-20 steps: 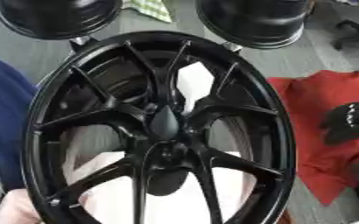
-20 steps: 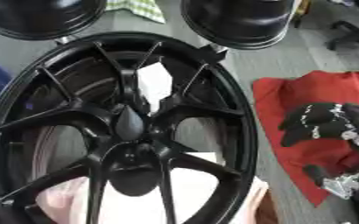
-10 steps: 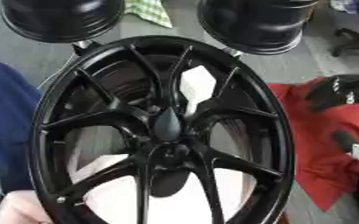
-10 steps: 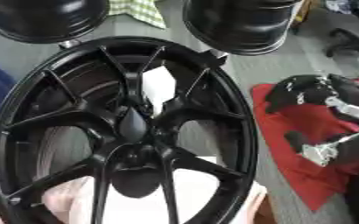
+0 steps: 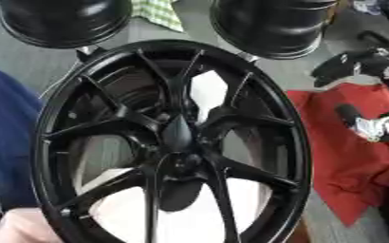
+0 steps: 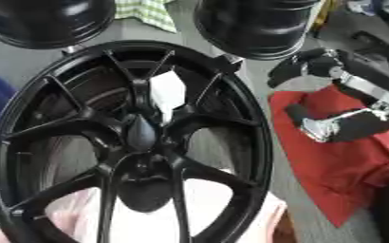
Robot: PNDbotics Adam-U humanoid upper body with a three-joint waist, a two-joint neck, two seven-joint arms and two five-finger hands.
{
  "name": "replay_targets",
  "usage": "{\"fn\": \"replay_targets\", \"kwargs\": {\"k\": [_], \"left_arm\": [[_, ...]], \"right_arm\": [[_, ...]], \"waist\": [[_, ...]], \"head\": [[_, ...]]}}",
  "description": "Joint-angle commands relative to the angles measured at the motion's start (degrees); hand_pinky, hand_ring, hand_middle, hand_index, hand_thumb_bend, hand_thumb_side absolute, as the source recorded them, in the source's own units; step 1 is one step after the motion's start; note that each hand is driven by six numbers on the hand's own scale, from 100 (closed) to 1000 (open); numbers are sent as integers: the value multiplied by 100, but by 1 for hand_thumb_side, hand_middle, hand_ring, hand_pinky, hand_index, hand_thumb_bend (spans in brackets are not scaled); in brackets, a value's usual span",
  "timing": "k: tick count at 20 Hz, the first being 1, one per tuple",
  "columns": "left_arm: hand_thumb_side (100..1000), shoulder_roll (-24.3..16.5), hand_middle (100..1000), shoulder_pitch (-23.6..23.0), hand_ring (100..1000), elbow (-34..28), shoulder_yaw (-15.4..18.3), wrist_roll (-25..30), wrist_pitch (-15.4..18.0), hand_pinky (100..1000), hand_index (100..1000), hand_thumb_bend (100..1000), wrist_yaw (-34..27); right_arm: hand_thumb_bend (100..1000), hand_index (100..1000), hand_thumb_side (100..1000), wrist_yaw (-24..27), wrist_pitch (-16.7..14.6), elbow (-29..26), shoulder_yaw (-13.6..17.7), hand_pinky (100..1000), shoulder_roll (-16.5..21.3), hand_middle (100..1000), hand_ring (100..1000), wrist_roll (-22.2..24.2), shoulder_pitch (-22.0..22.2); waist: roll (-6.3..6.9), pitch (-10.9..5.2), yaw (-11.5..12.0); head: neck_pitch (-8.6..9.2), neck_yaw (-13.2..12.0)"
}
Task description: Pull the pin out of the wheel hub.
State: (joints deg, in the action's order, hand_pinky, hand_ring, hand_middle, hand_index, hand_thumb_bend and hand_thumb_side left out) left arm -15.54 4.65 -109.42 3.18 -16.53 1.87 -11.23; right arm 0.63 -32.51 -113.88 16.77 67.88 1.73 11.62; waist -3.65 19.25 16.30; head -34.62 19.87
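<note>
A large black spoked wheel (image 5: 256, 118) fills the middle of both views, tilted toward me. At its hub (image 5: 180, 159) stands a dark, teardrop-shaped pin (image 6: 141, 135) that points up between the spokes. My right hand (image 6: 356, 88), black with silver joints, comes in from the right. It hangs open just off the wheel's right rim, above the red cloth, with its fingertips (image 6: 291, 71) near the rim and nothing in it. It does not touch the pin. My left hand shows in no view.
Two more black rims (image 5: 65, 21) (image 5: 273, 26) stand behind the wheel, with a green checked cloth (image 5: 161, 12) between them. A red cloth (image 5: 347, 161) lies at the right. A blue cloth (image 5: 3, 137) and a pink cloth are at the wheel's left and lower left.
My right hand has come up from the red cloth and moved left toward the wheel's right rim, its fingers still open. The wheel and pin have not moved.
</note>
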Motion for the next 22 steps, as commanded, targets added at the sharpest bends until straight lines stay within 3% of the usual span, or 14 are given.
{"fn": "replay_targets", "kwargs": {"k": [1,5,13,15,17,20,22], "left_arm": [[539,-57,538,84,578,-78,8,25,17,671,731,284,-21],[539,-22,537,117,576,-70,16,7,11,671,731,286,-22],[537,54,536,188,576,-47,-21,44,7,672,731,300,-50],[535,69,535,188,576,-33,-20,46,9,672,730,302,-59],[534,28,534,171,576,-19,1,27,12,672,730,302,-50],[530,-20,534,157,576,-10,-11,36,17,672,731,308,-36],[530,-11,534,168,576,-4,-27,55,17,672,731,310,-41]], "right_arm": [[100,777,531,201,270,-71,103,785,176,642,773,96,-45],[100,775,542,299,525,-71,164,782,84,641,772,211,-65],[100,780,508,476,696,415,251,787,169,656,777,323,-448],[103,790,461,382,715,561,285,803,223,681,786,328,-650],[202,804,442,195,725,503,349,832,262,717,800,420,-796],[158,801,451,-124,722,238,274,829,196,717,798,711,-956],[144,800,448,-333,707,66,208,828,55,716,798,813,-1048]], "waist": [[-25,-79,29],[-73,-19,118],[-148,-57,407],[-156,-86,458],[-197,-143,441],[-238,-269,454],[-241,-306,500]], "head": [[123,9],[187,32],[9,314],[-83,380],[-160,397],[-352,536],[-361,610]]}}
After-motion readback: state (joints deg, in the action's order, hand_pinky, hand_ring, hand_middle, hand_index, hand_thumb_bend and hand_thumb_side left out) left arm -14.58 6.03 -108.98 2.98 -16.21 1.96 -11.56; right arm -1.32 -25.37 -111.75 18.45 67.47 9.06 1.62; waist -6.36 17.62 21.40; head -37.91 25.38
